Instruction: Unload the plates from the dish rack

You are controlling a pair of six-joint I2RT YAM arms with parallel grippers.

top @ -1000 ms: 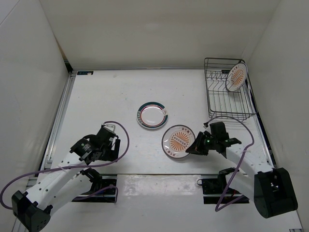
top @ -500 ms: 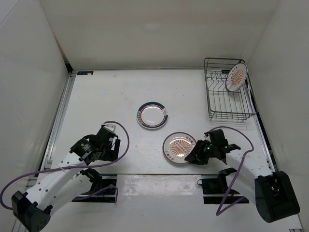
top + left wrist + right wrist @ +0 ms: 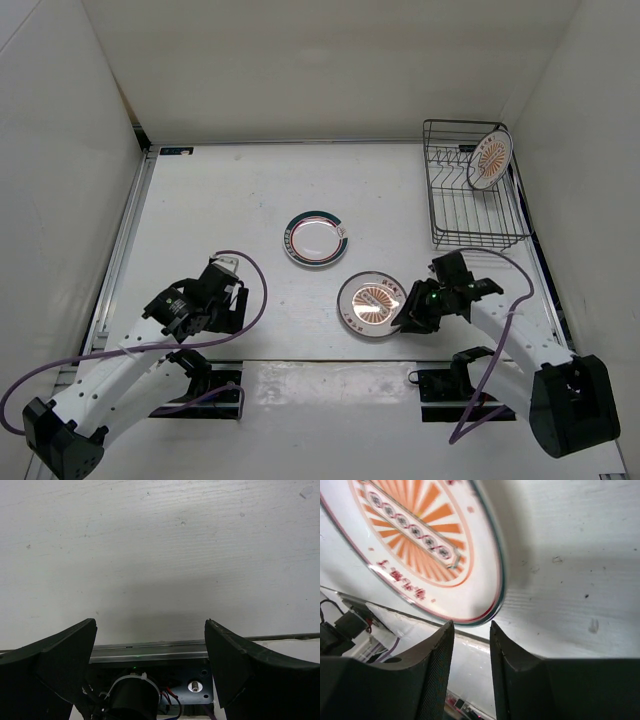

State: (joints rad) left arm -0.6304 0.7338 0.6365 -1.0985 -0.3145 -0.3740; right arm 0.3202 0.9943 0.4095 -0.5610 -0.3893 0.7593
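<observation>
One orange-sunburst plate [image 3: 370, 303] lies flat on the table at the front centre; its rim fills the top of the right wrist view [image 3: 420, 545]. My right gripper [image 3: 408, 316] sits just right of that plate. Its fingers are slightly apart and nothing is between them [image 3: 471, 625]; the plate rim lies just beyond the tips. A green-and-red-rimmed plate [image 3: 316, 238] lies flat at mid-table. A second sunburst plate [image 3: 489, 158] stands upright in the black wire dish rack [image 3: 470, 215] at the back right. My left gripper [image 3: 225, 305] is wide open and empty [image 3: 150, 625] at the front left.
White walls enclose the table on the left, back and right. A metal rail [image 3: 150, 651] and the arm mounts run along the near edge. Purple cables [image 3: 255, 290] loop beside both arms.
My right gripper has lowered the sunburst plate flat onto the table, let it go and drawn back slightly to the right. The left arm has not moved.
</observation>
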